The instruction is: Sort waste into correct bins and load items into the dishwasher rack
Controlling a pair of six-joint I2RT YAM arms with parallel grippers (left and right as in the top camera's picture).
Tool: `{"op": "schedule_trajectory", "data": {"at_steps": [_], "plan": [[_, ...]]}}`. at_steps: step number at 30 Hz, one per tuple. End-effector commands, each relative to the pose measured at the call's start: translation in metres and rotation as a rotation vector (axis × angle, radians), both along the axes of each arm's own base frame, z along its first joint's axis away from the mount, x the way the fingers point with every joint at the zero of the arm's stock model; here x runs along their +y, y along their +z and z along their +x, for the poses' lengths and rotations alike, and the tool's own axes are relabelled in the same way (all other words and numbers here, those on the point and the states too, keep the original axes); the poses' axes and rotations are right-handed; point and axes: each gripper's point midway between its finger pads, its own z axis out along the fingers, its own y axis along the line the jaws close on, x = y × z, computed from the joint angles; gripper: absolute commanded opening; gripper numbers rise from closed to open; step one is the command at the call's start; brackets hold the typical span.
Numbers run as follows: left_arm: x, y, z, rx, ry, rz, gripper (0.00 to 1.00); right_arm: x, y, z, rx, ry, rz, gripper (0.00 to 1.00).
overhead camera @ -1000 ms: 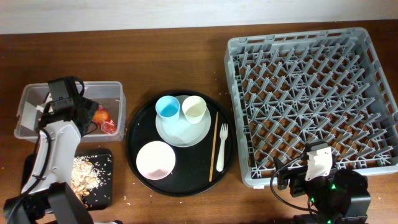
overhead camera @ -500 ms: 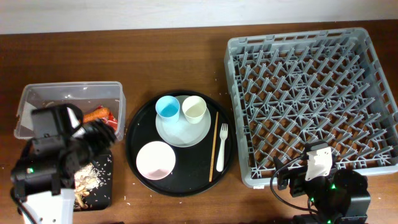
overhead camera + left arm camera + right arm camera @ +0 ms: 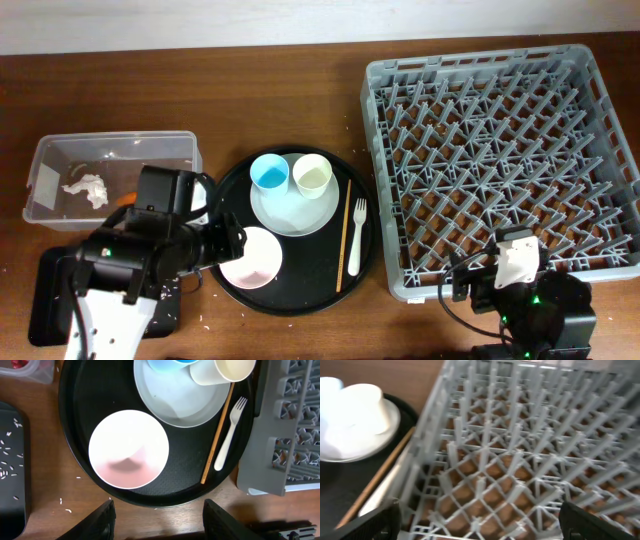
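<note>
1. I am working at a table (image 3: 280, 85): the rack (image 3: 500, 150) is sitting on its right side, and the round tray (image 3: 310, 265) is lying in the middle, just left of the rack.
2. The plate (image 3: 290, 215) is lying on the round tray's far half, with the left cup (image 3: 269, 172) and the right cup (image 3: 312, 176) standing on it side by side.
3. The bowl (image 3: 255, 258) is sitting on the round tray, nearer me and left of the plate.
4. The chopstick (image 3: 343, 240) and the fork (image 3: 357, 235) are lying along the round tray's right side, the chopstick just left of the fork.
5. The tub (image 3: 110, 140) is sitting at the far left, holding the tissue (image 3: 86, 188) and the carrot (image 3: 125, 200). The flat tray (image 3: 45, 300) is lying in front of it.
6. I am hanging my left gripper (image 3: 164, 520) above the round tray's near-left edge, by the bowl. My right gripper (image 3: 480, 525) is sitting at the rack's near edge.
</note>
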Motion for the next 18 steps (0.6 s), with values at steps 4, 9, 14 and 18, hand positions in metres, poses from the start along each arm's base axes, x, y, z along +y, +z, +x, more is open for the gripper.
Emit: {"op": "schedule_trajectory", "data": {"at_steps": [4,9,14,18], "plan": [[-0.001,-0.010,0.010,0.025,-0.017,0.026,0.54,0.011,0.014,0.003,-0.053,0.057,0.030,0.99],[-0.002,-0.010,0.014,0.013,-0.018,0.023,0.48,0.061,0.025,-0.009,-0.070,0.326,0.182,0.99],[0.011,-0.020,-0.009,0.094,-0.030,0.149,0.48,0.094,0.031,-0.031,-0.046,0.523,0.301,0.99],[0.036,-0.041,-0.019,0.152,0.052,0.278,0.48,0.095,0.031,-0.032,-0.026,0.507,0.346,0.99]]}}
